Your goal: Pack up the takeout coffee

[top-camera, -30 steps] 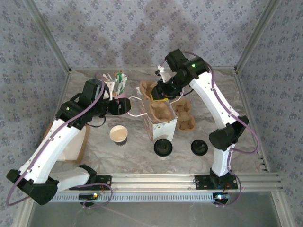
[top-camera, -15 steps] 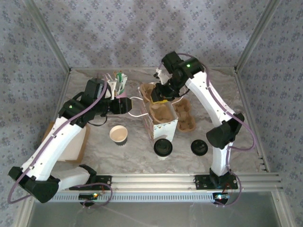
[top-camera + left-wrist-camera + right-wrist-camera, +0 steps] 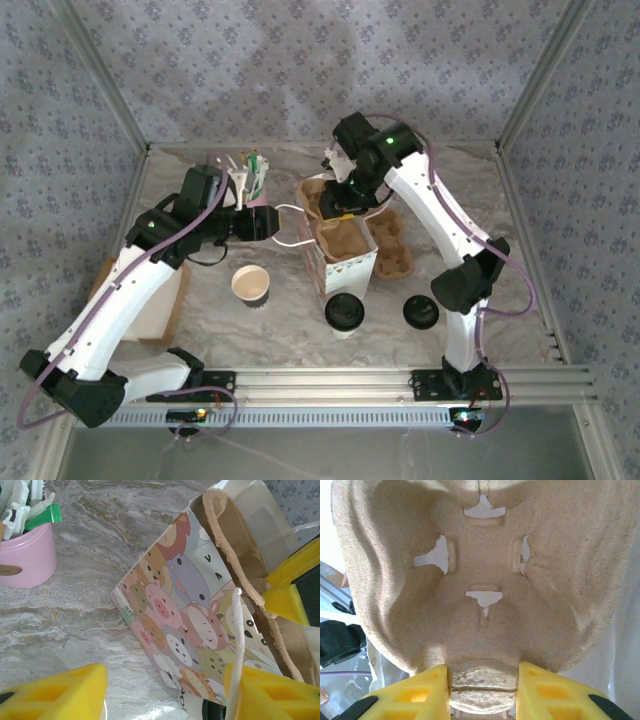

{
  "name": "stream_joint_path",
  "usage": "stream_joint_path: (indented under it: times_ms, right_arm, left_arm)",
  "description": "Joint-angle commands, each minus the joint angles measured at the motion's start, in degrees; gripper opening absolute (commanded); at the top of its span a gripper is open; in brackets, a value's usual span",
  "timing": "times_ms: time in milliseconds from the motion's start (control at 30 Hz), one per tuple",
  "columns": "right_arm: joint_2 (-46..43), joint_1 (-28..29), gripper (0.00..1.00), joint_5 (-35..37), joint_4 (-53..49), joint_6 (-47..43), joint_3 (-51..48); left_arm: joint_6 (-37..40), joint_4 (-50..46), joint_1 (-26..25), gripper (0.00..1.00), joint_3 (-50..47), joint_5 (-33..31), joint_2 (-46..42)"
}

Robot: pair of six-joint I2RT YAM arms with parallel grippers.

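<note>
Clamped tight, my right gripper (image 3: 482, 680) pinches the middle bridge of the pulp cup carrier (image 3: 480, 580), whose moulded upper side with its small cut-outs faces my wrist camera. From above, that carrier sits tilted in the open mouth of the paper bag (image 3: 345, 262), which stands upright near the middle of the table (image 3: 500, 230) and is printed with cartoon animals. My left gripper (image 3: 165, 680) has its jaws spread wide apart at the bag's left side. The bag's white handle cord (image 3: 238, 630) runs down just beside the inner edge of one yellow finger, but I cannot tell whether it rests on it.

A second carrier (image 3: 392, 248) lies flat just right of the bag. An open paper cup (image 3: 250, 284) stands left of the bag, near me. One black lid (image 3: 343, 311) sits directly in front of the bag, another black lid (image 3: 421, 312) further right. A pink pot (image 3: 25, 555) of stirrers and packets stands behind my left wrist.
</note>
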Motion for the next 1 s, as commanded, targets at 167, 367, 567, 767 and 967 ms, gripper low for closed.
stream_joint_path:
  times_ms: [167,367,567,767,967]
  right_arm:
    - [1.99,2.13,0.35,5.72,-4.19,-0.21,2.78]
    - [2.73,3.19,0.35,9.46,-5.66,0.03,3.62]
    - [4.11,4.37,0.35,13.62,-7.34,0.33,4.87]
    - [4.93,5.31,0.35,15.22,-8.22,0.42,5.34]
    - [5.45,6.06,0.35,16.58,-8.36,0.51,5.34]
  left_arm:
    - [-0.34,1.64,0.42,0.62,-0.09,1.33,-0.19]
    - [-0.49,1.68,0.45,0.62,-0.08,1.44,-0.34]
    - [-0.47,1.82,0.40,0.62,-0.10,1.71,-0.25]
    - [-0.47,1.73,0.41,0.62,-0.07,1.70,-0.26]
    - [-0.47,1.82,0.41,0.62,-0.01,1.80,-0.08]
